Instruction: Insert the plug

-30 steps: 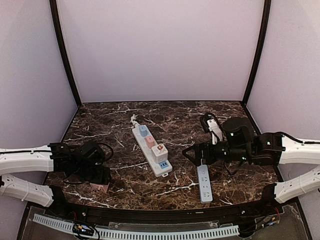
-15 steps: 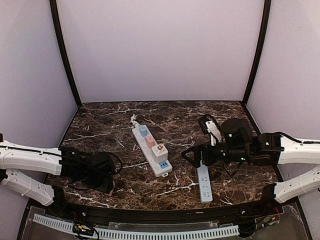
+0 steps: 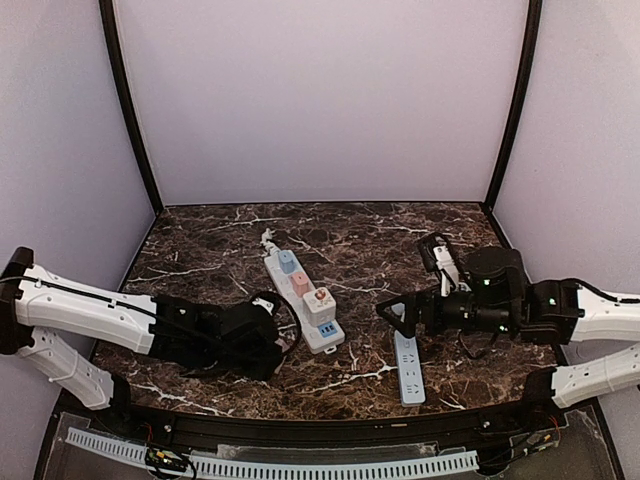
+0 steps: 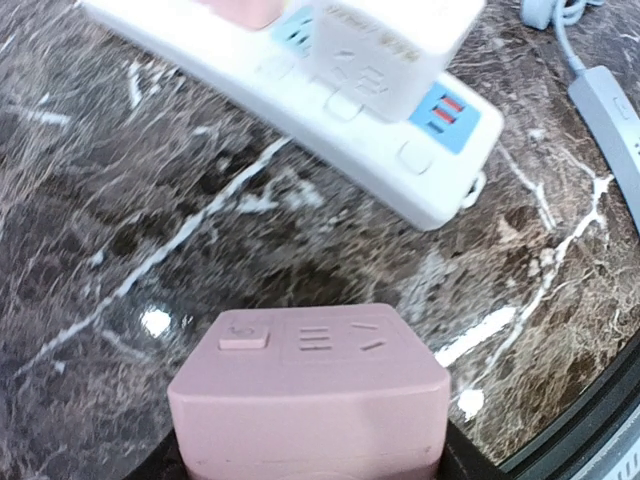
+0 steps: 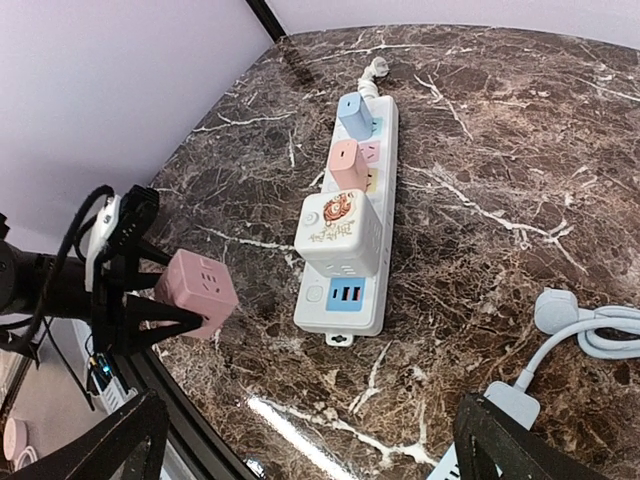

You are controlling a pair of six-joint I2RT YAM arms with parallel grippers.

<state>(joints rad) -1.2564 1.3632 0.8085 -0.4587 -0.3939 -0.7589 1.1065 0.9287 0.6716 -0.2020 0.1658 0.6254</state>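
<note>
Our left tool (image 3: pixel 264 336) grips the pink cube plug (image 5: pixel 197 290) near the white power strip (image 5: pixel 340 300). Its prongs seem hidden, so misalignment could jam or shove the strip. Right tool (image 3: pixel 393 311) gapes wide.

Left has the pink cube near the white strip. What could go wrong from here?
1. The white strip is crowded; the pink cube may bump the white adapter going in.
2. Nothing braces the strip: the right gripper hangs open, apart from it, so a push could slide it.
3. The cube's pins are not in view; alignment may be off.
</note>
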